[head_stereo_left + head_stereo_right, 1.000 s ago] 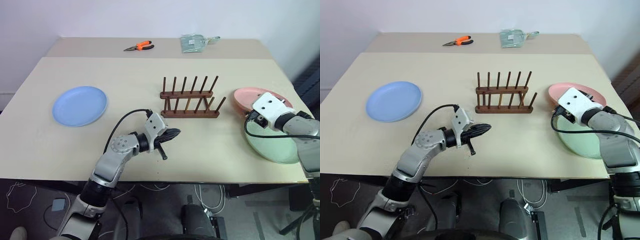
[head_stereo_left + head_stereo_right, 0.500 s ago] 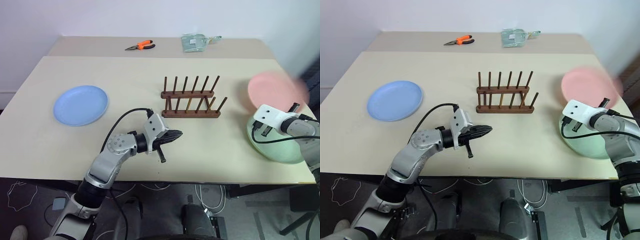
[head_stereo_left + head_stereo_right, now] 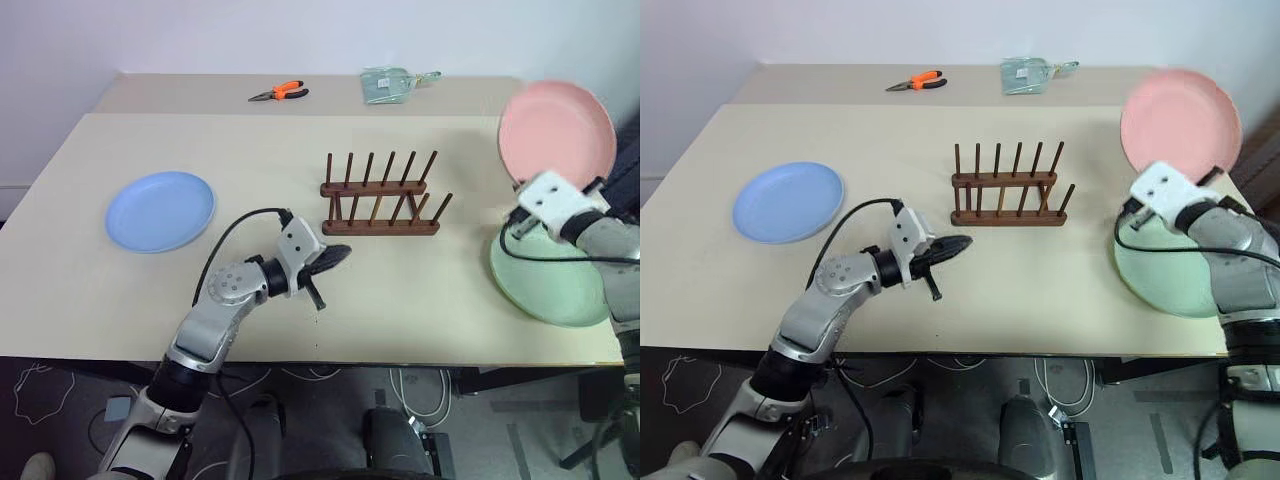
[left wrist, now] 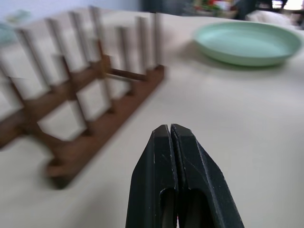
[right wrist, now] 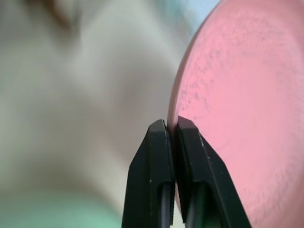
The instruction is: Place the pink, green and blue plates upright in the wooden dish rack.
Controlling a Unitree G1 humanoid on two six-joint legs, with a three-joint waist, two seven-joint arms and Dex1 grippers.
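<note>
The pink plate (image 3: pixel 556 133) stands on edge in the air at the table's right side, its face toward me. My right gripper (image 5: pixel 172 129) is shut on its lower rim. Under that arm the green plate (image 3: pixel 548 284) lies flat near the right edge. The blue plate (image 3: pixel 160 210) lies flat at the left. The wooden dish rack (image 3: pixel 380 198) stands empty in the middle. My left gripper (image 3: pixel 338 251) is shut on nothing, low over the table just in front of the rack's left end; its fingers (image 4: pixel 173 175) point toward the rack (image 4: pixel 90 109) and the green plate (image 4: pixel 247 43).
Orange-handled pliers (image 3: pixel 279 93) and a clear plastic bag (image 3: pixel 388 85) lie on the far strip of the table. A black cable loops from my left wrist (image 3: pixel 235 240). The table's right edge runs close to the green plate.
My right gripper closed on the pink plate's rim and lifted it off the table, tipping it upright. The left gripper shifted slightly to the left and up.
</note>
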